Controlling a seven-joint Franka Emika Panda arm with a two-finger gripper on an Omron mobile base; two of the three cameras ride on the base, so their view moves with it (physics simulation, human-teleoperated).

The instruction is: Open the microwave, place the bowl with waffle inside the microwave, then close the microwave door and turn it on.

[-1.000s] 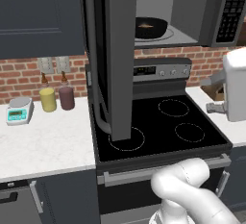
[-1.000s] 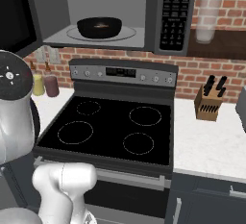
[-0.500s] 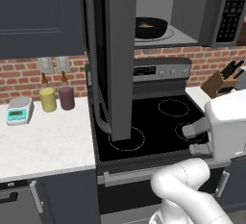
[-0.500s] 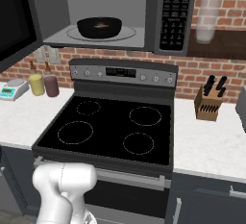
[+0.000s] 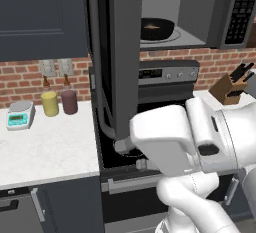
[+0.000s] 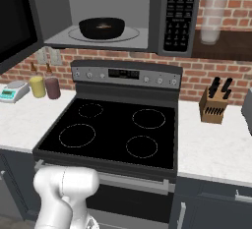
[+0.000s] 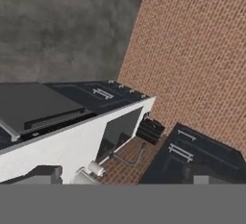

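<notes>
- The microwave door (image 5: 112,57) stands swung open to the left.
- The bowl with waffle (image 6: 102,28) sits inside the microwave (image 6: 113,14), on its pale floor above the stove (image 6: 115,129).
- The end effector's jaws are spread wide, holding nothing.

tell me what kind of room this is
A rendered home kitchen, most likely: a black-topped stove sits under an open over-range microwave holding a bowl with waffle, with a knife block on the white counter against a brick wall.
</notes>
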